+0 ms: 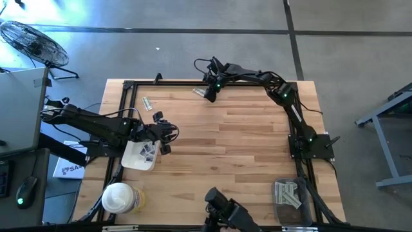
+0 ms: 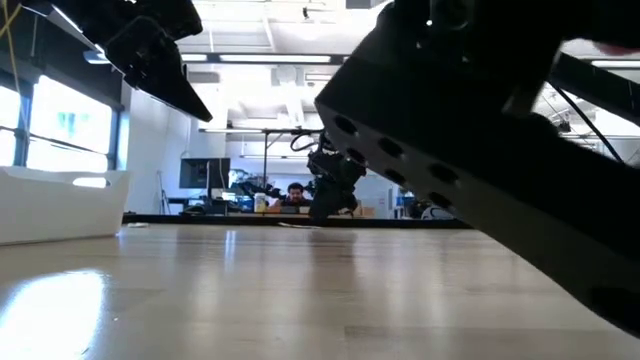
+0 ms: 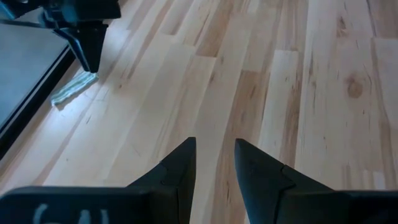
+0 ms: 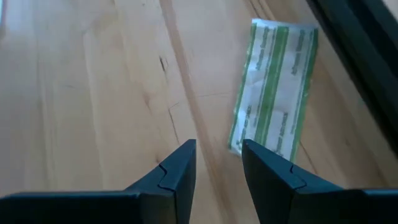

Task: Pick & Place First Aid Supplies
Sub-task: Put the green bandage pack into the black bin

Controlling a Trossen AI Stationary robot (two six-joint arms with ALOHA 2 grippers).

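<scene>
Right pincer [image 4: 217,163] (parted) beside green-striped packet [image 4: 274,87].

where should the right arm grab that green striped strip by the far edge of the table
Probably across its narrow width, coming straight down from above. The green-striped strip lies flat on the table close to the black frame rail, so a sideways approach looks blocked. The right gripper hangs just short of it, jaws slightly apart.

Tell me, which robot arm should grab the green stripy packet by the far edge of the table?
The right arm, probably. Its fingers are open and hover right beside the green-striped packet at the table's far edge. The left arm's fingers are over by the white tray, much farther away.
</scene>
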